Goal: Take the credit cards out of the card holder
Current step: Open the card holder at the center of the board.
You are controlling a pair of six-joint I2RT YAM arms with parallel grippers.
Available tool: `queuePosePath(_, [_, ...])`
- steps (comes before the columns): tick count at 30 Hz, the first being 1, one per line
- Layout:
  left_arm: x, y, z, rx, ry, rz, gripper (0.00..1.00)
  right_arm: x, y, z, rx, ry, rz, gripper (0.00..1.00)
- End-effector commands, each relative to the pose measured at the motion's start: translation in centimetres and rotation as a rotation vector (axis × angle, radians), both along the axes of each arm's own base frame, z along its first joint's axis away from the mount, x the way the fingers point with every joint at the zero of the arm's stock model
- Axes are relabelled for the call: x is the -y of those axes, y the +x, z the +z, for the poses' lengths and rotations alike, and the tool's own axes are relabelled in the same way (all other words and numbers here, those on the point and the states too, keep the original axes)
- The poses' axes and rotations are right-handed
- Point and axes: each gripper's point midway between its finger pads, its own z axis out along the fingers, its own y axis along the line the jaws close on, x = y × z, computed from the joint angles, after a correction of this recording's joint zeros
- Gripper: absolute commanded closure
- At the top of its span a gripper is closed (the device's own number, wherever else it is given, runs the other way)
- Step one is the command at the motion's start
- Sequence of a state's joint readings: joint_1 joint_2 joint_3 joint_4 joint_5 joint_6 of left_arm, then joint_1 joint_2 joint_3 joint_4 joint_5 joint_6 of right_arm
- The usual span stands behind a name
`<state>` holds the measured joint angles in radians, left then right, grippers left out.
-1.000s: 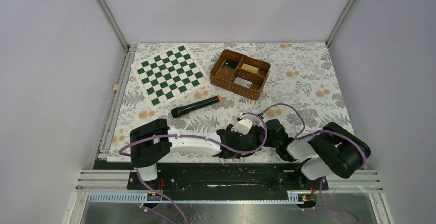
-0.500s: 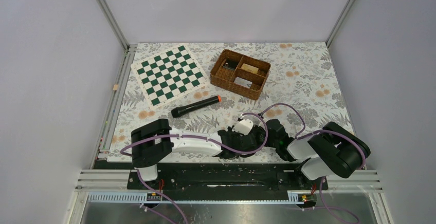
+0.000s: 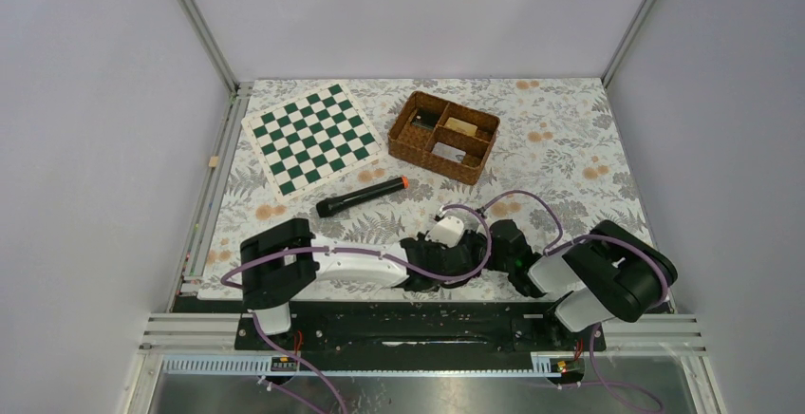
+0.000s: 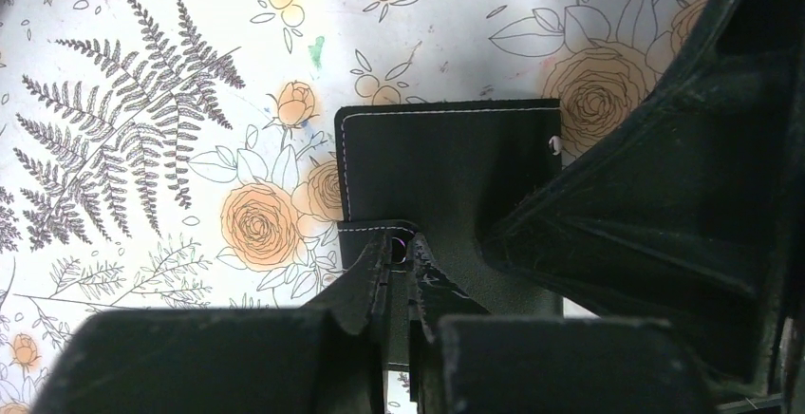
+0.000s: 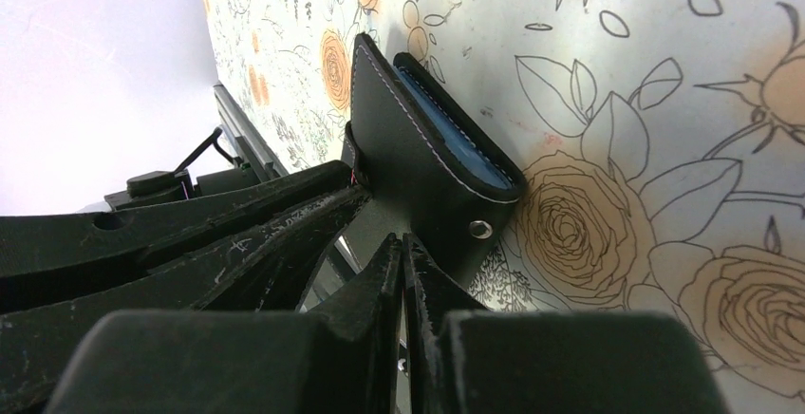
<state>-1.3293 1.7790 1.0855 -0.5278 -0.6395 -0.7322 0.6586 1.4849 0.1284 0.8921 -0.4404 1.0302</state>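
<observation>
Left gripper (image 4: 399, 254) and right gripper (image 5: 401, 243) tight on card holder (image 4: 437, 162); credit cards out of sight

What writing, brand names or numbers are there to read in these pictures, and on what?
No text can be read anywhere.
On the card holder: plain black leather, pale stitching and a metal snap; no brand shows.
On the chessboard: green and white squares only, no letters or numbers.
On the black cylinder: no label visible.
Inside the wicker basket: contents too small to tell.
</observation>
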Motion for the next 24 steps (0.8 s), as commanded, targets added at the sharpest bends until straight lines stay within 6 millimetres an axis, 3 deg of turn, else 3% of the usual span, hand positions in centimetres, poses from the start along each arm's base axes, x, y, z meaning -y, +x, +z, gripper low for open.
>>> queuePosePath(1, [-4.3, 1.7, 0.7, 0.063, 0.107, 0.081, 1.0, 3.1, -1.8, -4.9, -0.11, -0.184, -0.032, 0.92])
queuePosePath(13, [-5.2, 2.3, 1.7, 0.018, 0.017, 0.123, 1.0, 3.1, -1.9, -5.6, -0.132, -0.179, -0.03, 0.92])
queuePosePath(16, [-4.1, 2.0, 2.0, 0.002, -0.037, 0.064, 1.0, 3.1, -1.9, -5.5, -0.128, -0.173, -0.029, 0.93])
queuePosePath(21, [-1.7, 1.2, 2.8, -0.001, -0.165, -0.063, 0.71, 2.9, -1.8, -5.1, -0.118, -0.16, -0.028, 0.93])
queuePosePath(24, [-1.0, 1.1, 2.7, 0.007, -0.137, -0.134, 0.59, 2.8, -1.7, -4.9, -0.114, -0.155, -0.028, 0.93])
